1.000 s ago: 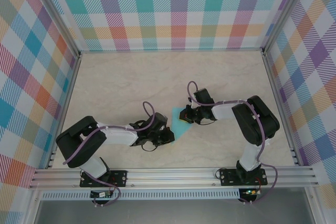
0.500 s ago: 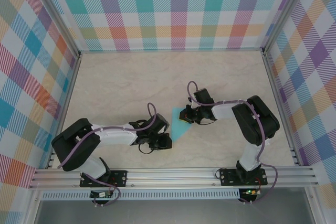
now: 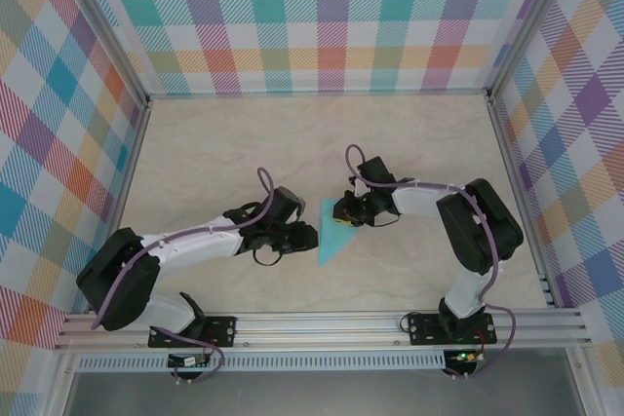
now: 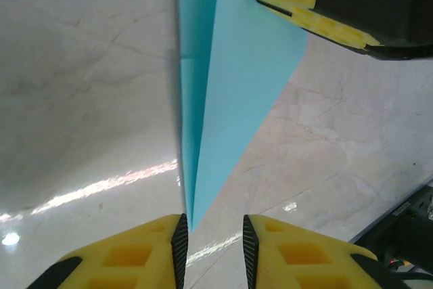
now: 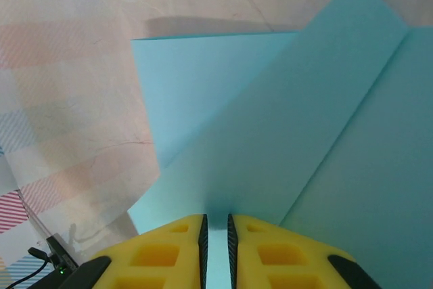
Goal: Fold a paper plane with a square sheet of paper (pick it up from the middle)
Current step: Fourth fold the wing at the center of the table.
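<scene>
- From overhead, the paper plane (image 3: 333, 231) lies mid-worktop (image 3: 224, 153) between my two arms. My wrist cameras add its overlapping folded layers.
- It is teal, narrow and dart-shaped.
- Its long axis runs far to near, tip toward my bases.
- My left end effector (image 4: 211, 238) is released, jaws parted just at the tip.
- My right end effector (image 5: 215, 235) sits at the wide end with its jaws a slit apart. I cannot tell whether it is grasping.

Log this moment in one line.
paper plane: teal dart on table | left tool: slightly open at its pointed tip | right tool: over its wide end, jaws nearly together, grip unclear
</scene>
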You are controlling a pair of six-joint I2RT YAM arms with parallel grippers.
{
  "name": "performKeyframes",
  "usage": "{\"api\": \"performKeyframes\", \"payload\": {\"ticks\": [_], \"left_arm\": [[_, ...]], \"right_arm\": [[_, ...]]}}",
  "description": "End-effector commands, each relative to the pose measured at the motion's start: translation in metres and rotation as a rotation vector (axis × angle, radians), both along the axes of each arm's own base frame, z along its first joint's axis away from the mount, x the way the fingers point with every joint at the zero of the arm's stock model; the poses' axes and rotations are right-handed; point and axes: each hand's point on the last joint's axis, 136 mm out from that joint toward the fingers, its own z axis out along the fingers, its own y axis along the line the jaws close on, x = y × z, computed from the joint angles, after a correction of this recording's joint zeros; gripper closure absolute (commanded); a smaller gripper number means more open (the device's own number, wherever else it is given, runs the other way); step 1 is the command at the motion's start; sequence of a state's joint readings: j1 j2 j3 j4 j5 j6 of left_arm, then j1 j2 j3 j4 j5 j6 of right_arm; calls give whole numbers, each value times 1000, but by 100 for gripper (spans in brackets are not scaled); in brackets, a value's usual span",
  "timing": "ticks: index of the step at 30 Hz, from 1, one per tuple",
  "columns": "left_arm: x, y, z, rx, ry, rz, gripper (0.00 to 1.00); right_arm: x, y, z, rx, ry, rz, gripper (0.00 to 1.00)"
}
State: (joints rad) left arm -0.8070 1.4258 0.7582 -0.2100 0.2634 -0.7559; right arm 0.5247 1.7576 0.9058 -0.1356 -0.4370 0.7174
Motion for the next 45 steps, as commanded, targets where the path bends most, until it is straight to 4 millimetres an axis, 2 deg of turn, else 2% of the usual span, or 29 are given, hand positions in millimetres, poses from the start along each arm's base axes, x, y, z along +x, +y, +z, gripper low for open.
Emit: {"api": "performKeyframes", "payload": {"ticks": [1,4,8,13,19,32,41,45], "left_arm": [[13,-1,-4,44,-11,17,66],[19,-8,-7,54,-2,6,60],[25,-13,-10,60,-2,8,54],[28,-7,-19,136,10,5,54],[33,-7,-25,167,14,9,56],[44,-16,-36,187,35,-6,58],[45,-19,-46,187,53,-14,60],[42,-19,-53,195,71,-23,64]], "right_arm": [[-1,-4,31,-25,-55,30,78],[-4,-17,37,-67,-77,-3,71],[-16,-30,37,-90,-72,-39,68],[-31,-41,25,-97,-17,-106,63],[-42,-45,8,-91,50,-157,63],[-37,-39,-4,-65,66,-171,63],[-33,-43,-15,-102,82,-202,63],[-33,-32,-12,-27,82,-188,65]]}}
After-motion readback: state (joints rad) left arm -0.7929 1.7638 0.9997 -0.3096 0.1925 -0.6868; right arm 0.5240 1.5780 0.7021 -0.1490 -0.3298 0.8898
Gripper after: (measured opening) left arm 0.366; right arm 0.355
